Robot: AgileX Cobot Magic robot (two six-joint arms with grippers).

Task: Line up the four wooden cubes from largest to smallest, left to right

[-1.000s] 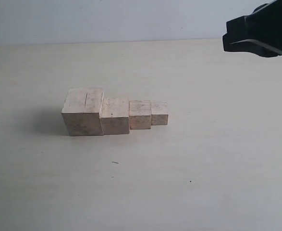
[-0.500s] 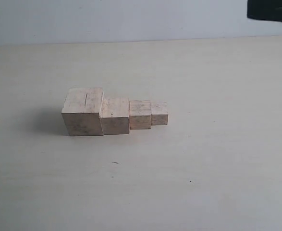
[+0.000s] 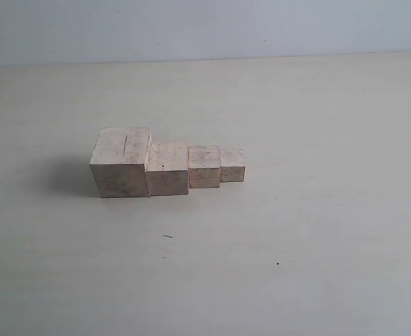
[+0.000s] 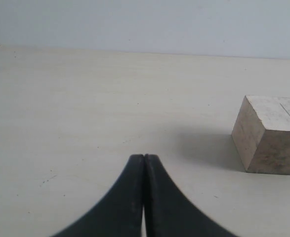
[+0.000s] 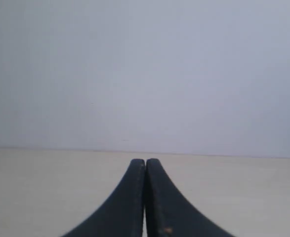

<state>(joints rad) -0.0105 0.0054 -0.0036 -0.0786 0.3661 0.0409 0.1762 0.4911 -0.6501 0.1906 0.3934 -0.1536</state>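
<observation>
Cubes (image 3: 168,168) of pale raw wood, four in all, sit in one unbroken row near the middle of a light table (image 3: 310,252), graded by size from left to right in the exterior view. One large cube (image 3: 121,162), marked by a thin crack on its top face, anchors the left end. Two medium cubes follow: the bigger medium cube (image 3: 168,170) touches the large one, and the smaller medium cube (image 3: 204,168) sits against its right side. One small cube (image 3: 232,165) closes the line at the right end, touching its neighbour. The left gripper (image 4: 144,159), seen from its own wrist camera, has its two black fingers clenched tip to tip and holds nothing, well above the tabletop, with the large cube well apart from it. The right gripper (image 5: 145,163), its two fingers likewise pressed together and empty, points across the table toward a plain pale wall (image 5: 145,74).
</observation>
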